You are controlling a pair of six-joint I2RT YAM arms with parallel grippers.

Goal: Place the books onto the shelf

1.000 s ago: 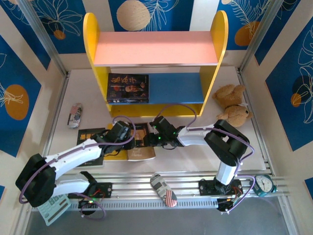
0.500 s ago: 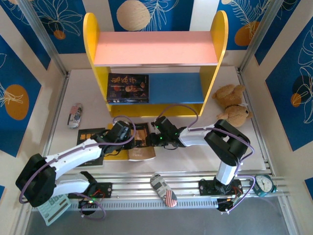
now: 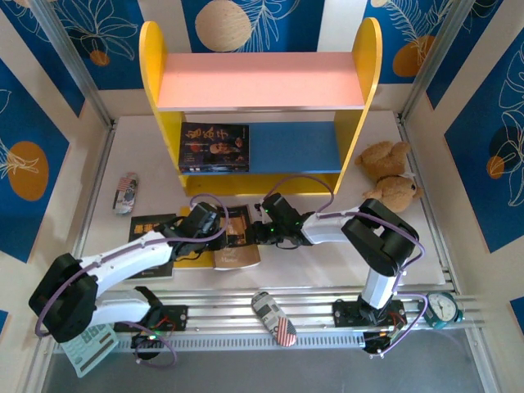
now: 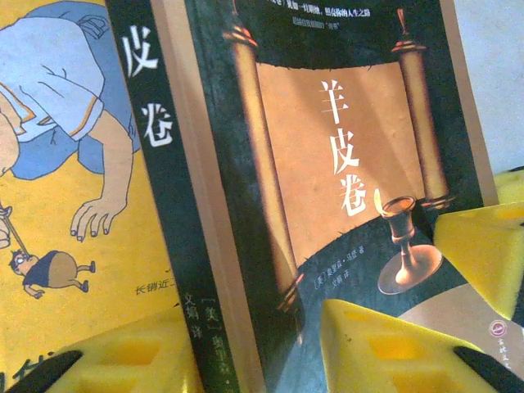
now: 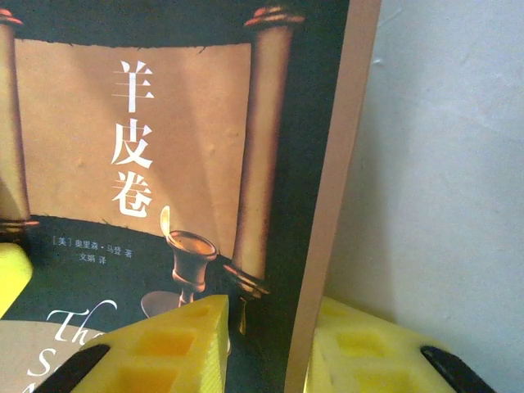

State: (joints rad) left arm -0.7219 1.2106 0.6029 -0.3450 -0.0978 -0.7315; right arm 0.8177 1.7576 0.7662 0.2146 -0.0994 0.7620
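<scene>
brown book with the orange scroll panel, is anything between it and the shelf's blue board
Nothing visible blocks it. Only table surface lies between the brown book and the shelf. A dark book already fills the left part of the blue board; its right part is free.

Top looks down; both wrists close, sharing scroll-cover book (image 4: 344, 164).

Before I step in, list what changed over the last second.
The right tool closed slightly at the brown-black paperback with the orange scroll panel, straddling its edge. The left tool and the dark portrait book on the yellow-sided shelf stayed put.
</scene>
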